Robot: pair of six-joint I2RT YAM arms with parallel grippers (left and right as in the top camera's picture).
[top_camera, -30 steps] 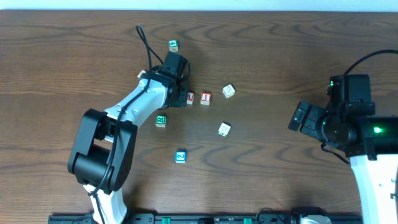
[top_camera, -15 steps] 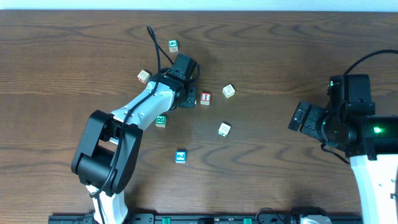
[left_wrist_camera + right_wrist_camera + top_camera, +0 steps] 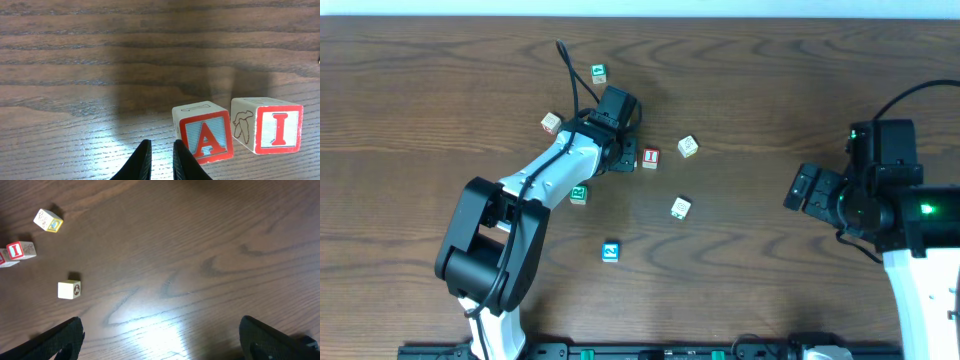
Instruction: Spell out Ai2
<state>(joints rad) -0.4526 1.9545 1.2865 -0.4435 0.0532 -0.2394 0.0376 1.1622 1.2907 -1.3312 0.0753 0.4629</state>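
So the A block (red letter, red frame, pale blue face) sits right next to the I block, which has the same red style on white. There's only a thin gap between them, and the A is turned a little off square. They're in the upper middle of the wooden table.

The left gripper is just beside the A with its fingers nearly pinched together and nothing between them.

A green block is near that arm, but I can't read its character. A blue block and a teal block lie further out, plus a few cream ones.

The right gripper is well apart on the far side, spread wide and empty.
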